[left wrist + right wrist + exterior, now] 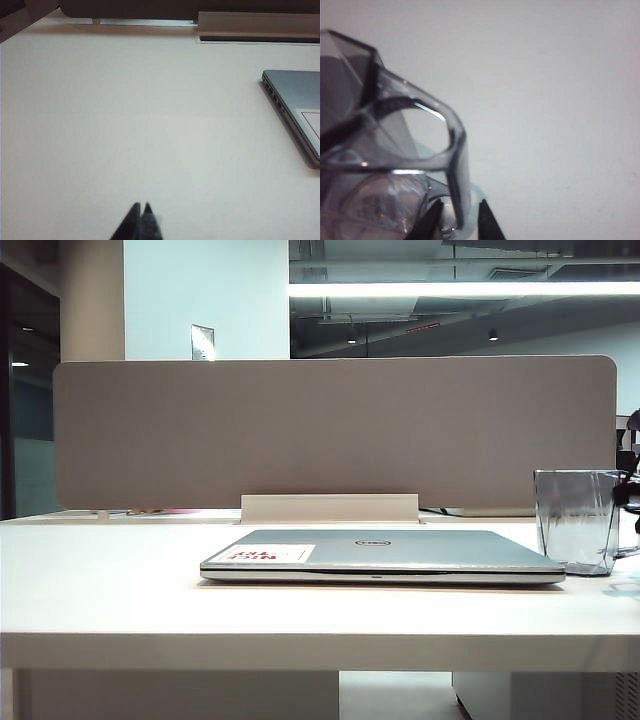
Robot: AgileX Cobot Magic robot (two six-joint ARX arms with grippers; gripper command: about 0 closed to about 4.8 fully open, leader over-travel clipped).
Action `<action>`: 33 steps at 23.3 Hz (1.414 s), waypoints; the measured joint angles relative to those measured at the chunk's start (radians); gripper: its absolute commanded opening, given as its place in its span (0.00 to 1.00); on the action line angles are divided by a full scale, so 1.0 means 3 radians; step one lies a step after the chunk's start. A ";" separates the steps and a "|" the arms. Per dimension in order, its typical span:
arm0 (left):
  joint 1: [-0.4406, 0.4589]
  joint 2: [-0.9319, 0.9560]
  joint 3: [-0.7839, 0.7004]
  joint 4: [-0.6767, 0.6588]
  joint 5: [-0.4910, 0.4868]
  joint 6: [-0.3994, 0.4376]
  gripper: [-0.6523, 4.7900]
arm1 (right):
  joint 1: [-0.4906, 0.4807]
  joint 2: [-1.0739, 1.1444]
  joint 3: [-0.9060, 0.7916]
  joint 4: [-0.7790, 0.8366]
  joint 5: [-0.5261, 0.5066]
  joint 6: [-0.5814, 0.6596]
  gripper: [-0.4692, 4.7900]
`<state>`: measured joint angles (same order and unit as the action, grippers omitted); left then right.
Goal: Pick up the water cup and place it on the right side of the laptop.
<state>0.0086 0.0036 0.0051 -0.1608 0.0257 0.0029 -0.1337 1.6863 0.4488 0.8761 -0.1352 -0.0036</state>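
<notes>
The water cup (575, 520), clear smoky grey-blue with faceted sides, stands upright on the white table just right of the closed silver laptop (400, 550). In the right wrist view the cup (365, 150) fills one side, and its handle (456, 150) runs down between my right gripper (461, 205) fingers. That gripper is open, with a gap showing on each side of the handle strip. My left gripper (141, 205) hovers shut and empty over bare table, well away from the laptop's corner (300, 105).
A tall grey divider panel (335, 430) runs along the back of the table, with a pale bracket (330, 508) at its foot behind the laptop. The table's front edge (300, 640) lies near the camera. The cup stands close to the right border of the exterior view.
</notes>
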 measured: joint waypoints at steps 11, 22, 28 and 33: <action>0.0000 0.0000 0.0000 -0.0001 0.0000 0.0000 0.11 | 0.0020 -0.1208 -0.0575 -0.0251 0.0098 0.0191 0.07; 0.0000 -0.0003 0.0000 0.0000 0.0000 0.0000 0.11 | 0.0029 -0.2959 -0.1450 -0.0752 0.0209 0.0600 0.07; 0.0000 -0.0003 0.0000 -0.0001 0.0000 0.0000 0.11 | 0.0031 -0.3446 -0.1476 -0.1113 0.0175 0.0612 0.07; 0.0000 -0.0003 0.0000 -0.0001 0.0000 0.0000 0.11 | 0.0031 -0.3877 -0.1476 -0.1512 0.0169 0.0612 0.07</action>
<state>0.0086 0.0029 0.0051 -0.1612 0.0257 0.0029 -0.1246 0.5232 0.0059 0.4225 -0.0845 0.1799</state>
